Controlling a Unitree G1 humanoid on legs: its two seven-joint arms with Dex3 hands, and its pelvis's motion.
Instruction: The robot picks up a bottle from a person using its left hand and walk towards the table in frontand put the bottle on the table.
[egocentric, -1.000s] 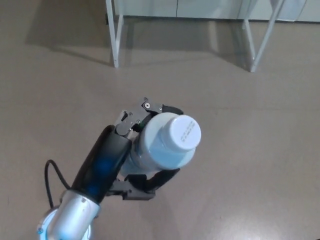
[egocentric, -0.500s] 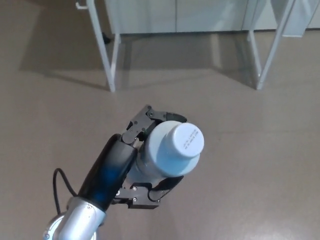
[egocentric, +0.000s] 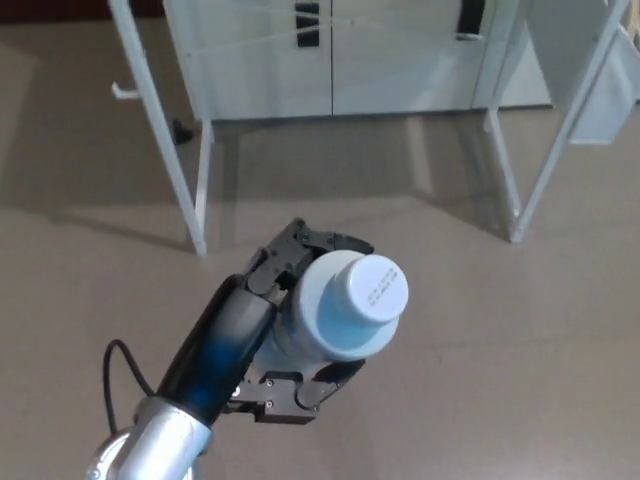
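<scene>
- Left hand (egocentric: 272, 272): clenched round the bottle (egocentric: 335, 325), with fingers (egocentric: 322, 240) hooked over its far side and another black digit pressing from the near side. Nothing shows between pads and bottle wall, so the grasp looks full.
- Bottle: pale blue, held above the floor (egocentric: 500, 350) in front of the robot. Its white cap (egocentric: 371, 290) faces the camera, so it is upright or close to it, leaning a little to the robot's right.
- Right hand: not in view.
- White table legs (egocentric: 203, 190): ahead, near the top of the view, well apart from the bottle. The tabletop cannot be seen, and grey cabinet doors (egocentric: 330, 60) stand behind.
- Step in hand, as judged: the carry toward the table, with placing not yet begun.
- To do it well: hold the clench constant and the forearm (egocentric: 215, 345) level, so walking sway does not tip the cap further.
- Steer for the gap between the left and right legs. Lift the bottle above tabletop height before arriving, since it now hangs low.
- Risk: the loose cable (egocentric: 125, 365) by the arm may snag if the elbow swings wide.
</scene>
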